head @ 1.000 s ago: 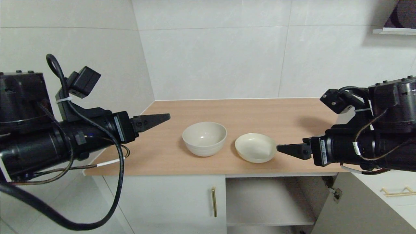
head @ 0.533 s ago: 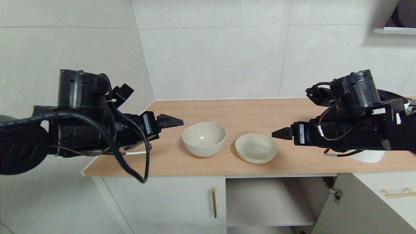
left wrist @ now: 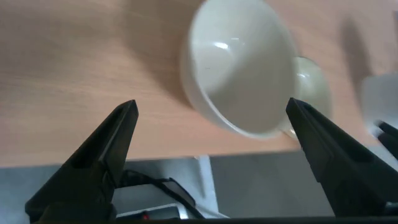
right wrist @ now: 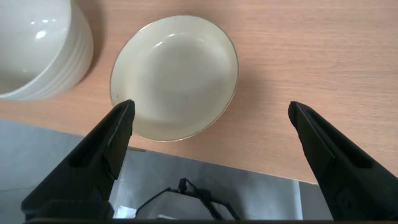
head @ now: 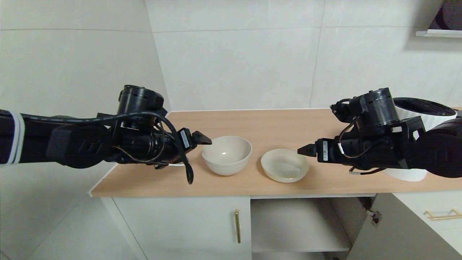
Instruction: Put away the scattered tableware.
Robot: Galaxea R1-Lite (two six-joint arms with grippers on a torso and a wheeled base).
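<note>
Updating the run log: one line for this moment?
left gripper: jaws open, near deep bowl | right gripper: jaws open, near shallow dish | both on counter

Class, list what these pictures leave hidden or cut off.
- Head view: tub, middle hidden by right arm.
- Left wrist view: dish, mostly behind bowl.
- Head view: cupboard, bottom cut by lower edge.
- Head view: dark thing, cut by top right corner.

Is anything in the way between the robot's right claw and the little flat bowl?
No, nothing visible is. The open right gripper hangs right by the rim of the shallow cream ceramic dish on the wooden countertop. The deeper cream bowl stands on the dish's other side, out of the way.
</note>
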